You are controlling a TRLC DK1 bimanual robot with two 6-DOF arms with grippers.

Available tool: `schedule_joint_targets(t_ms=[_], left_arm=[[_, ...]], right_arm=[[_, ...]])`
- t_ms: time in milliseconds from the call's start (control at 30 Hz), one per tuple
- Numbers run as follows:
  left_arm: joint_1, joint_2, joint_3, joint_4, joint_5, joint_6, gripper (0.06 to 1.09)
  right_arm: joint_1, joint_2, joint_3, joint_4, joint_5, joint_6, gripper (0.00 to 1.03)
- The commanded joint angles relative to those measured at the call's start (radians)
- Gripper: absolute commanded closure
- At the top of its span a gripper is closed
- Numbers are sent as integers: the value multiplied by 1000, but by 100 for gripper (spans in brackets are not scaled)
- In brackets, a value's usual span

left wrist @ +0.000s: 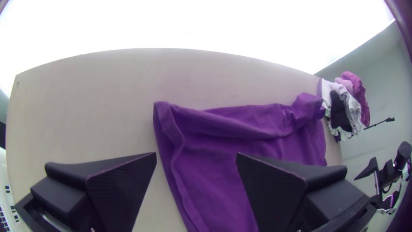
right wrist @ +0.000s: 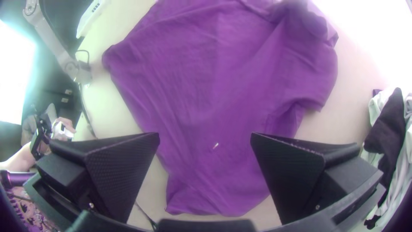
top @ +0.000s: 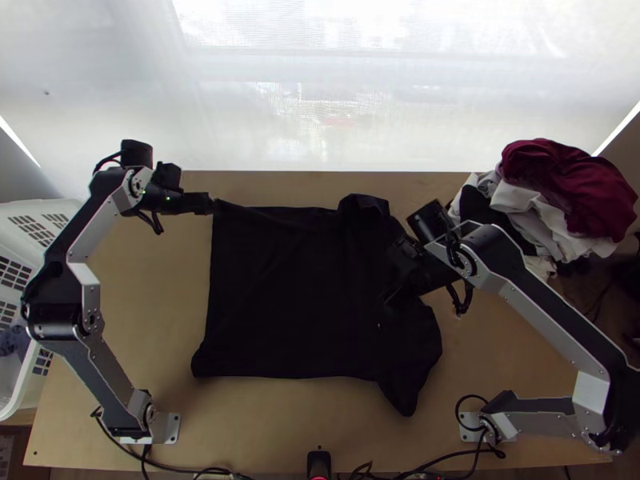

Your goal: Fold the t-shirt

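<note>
One dark t-shirt [top: 280, 292] lies mostly flat across the middle of the one wooden table [top: 144, 320], rumpled at its sleeve end. I count two pincers, both wide apart: the left pincer [top: 212, 206] at the shirt's far left corner, the right pincer [top: 390, 276] over its sleeve end. One heap of clothes [top: 560, 188] sits far right; one white basket [top: 24, 220] stands left.

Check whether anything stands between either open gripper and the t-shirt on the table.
Nothing visible does. The left gripper has its open fingers at one corner of the t-shirt, and the right gripper is open over its other side. The clothes pile lies off to the side.
</note>
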Motion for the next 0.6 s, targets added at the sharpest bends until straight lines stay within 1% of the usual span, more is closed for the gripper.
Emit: schedule_joint_targets(t_ms=[0,200,233,300,333,500,567], left_arm=[[-21,192,154,39,-43,-27,18],[-21,258,200,47,-68,-24,21],[-23,266,204,47,-69,-22,24],[-24,278,209,47,-69,-20,26],[-26,283,209,47,-69,-20,29],[-32,309,215,32,-65,-19,53],[-34,321,226,4,-52,-19,72]], right_arm=[[-23,115,141,43,-1,32,5],[-57,178,224,68,-1,43,5],[-68,192,245,76,-1,43,5],[-100,226,296,91,-1,43,5],[-115,244,325,102,-1,43,5],[-180,355,440,214,8,49,5],[-189,419,486,232,28,49,5]])
